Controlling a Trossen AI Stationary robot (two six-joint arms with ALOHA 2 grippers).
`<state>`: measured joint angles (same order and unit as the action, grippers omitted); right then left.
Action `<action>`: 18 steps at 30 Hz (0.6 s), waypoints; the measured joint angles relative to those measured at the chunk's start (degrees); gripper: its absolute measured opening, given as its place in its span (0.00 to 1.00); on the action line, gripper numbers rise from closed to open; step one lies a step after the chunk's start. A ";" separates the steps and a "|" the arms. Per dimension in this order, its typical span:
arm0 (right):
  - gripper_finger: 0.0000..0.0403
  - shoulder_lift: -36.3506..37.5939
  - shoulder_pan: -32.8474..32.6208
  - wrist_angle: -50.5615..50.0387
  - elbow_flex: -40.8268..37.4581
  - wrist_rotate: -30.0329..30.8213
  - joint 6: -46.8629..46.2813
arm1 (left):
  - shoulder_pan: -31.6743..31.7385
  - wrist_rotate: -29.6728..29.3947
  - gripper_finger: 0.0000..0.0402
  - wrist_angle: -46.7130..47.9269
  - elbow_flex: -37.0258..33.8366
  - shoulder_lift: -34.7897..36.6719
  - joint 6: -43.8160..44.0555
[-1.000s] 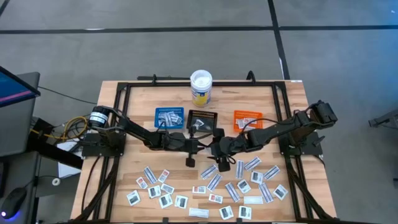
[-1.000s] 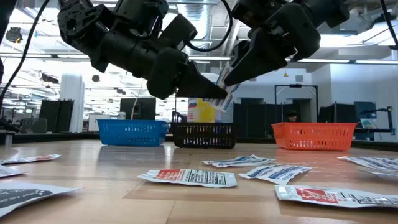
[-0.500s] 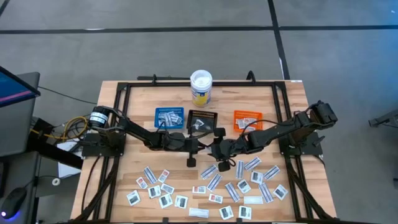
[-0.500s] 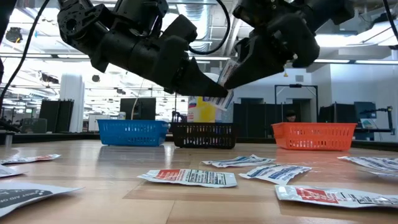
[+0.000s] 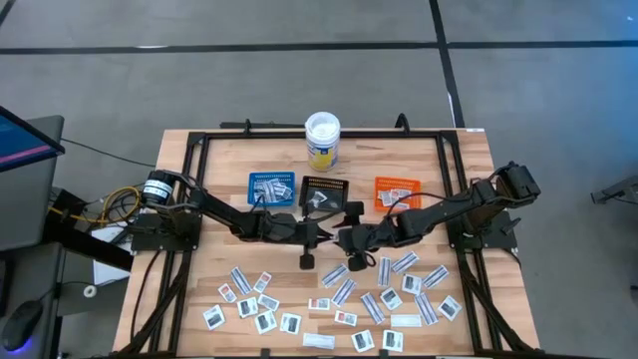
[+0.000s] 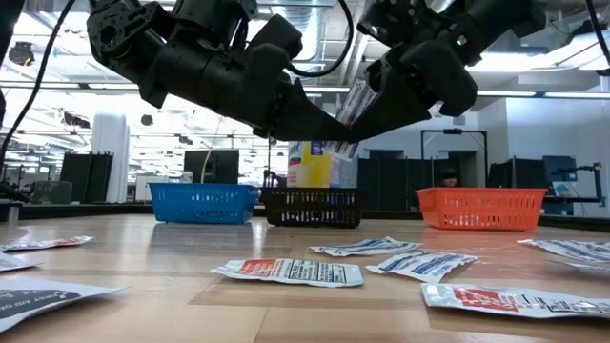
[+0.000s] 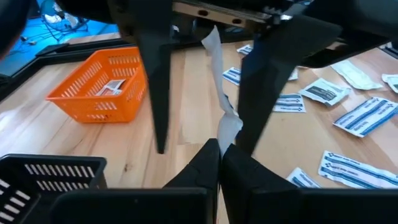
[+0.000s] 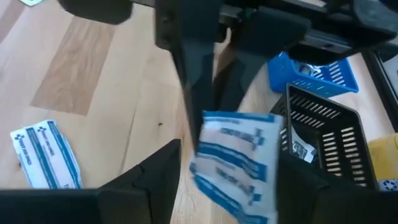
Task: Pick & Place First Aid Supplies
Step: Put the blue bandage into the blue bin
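Note:
One narrow white-and-blue strip packet (image 8: 235,158) is up in the air over the table's middle, where the two grippers meet. My left gripper (image 7: 220,149) reaches in from the table's left and is shut on it. My right gripper (image 8: 227,186) comes from the table's right and is open; its fingers (image 7: 268,74) stand on either side of the packet with gaps showing. Many more packets (image 5: 344,291) lie flat on the near half of the table. In the low view the packet (image 6: 356,98) shows between the two dark grippers. My left gripper pinches the packet between its two fingers at one end (image 7: 225,127). The fingers (image 8: 198,93) come roughly level from the table's left. The packet is lifted clear of the table and stands edge-on past the fingertips, slightly crumpled.
A blue tray (image 5: 271,187), a black tray (image 5: 324,191) and an orange tray (image 5: 396,189) sit in a row just beyond the grippers, each holding packets. A white-lidded yellow-labelled tub (image 5: 322,140) stands behind them. A black frame (image 5: 199,140) runs around the table's edges.
The two grippers have stayed about where they were over the table's middle. The packet now stands higher and steeper between them than a second ago.

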<state>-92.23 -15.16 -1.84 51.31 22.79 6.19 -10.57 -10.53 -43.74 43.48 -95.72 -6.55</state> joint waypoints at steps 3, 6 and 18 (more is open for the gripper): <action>0.48 0.00 -0.02 0.00 0.00 -0.01 -0.01 | 0.02 -0.08 0.02 0.21 -0.02 0.00 0.00; 0.45 0.02 -0.22 0.04 0.00 -0.09 0.19 | 0.04 -0.17 0.02 0.25 -0.04 0.00 0.00; 0.36 0.04 -0.96 0.15 0.00 -0.23 0.49 | 0.04 -0.28 0.02 1.73 -0.13 0.00 -0.04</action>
<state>-92.18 -16.12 -1.69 51.31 22.57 6.68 -10.52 -10.81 -42.01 43.35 -95.72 -6.59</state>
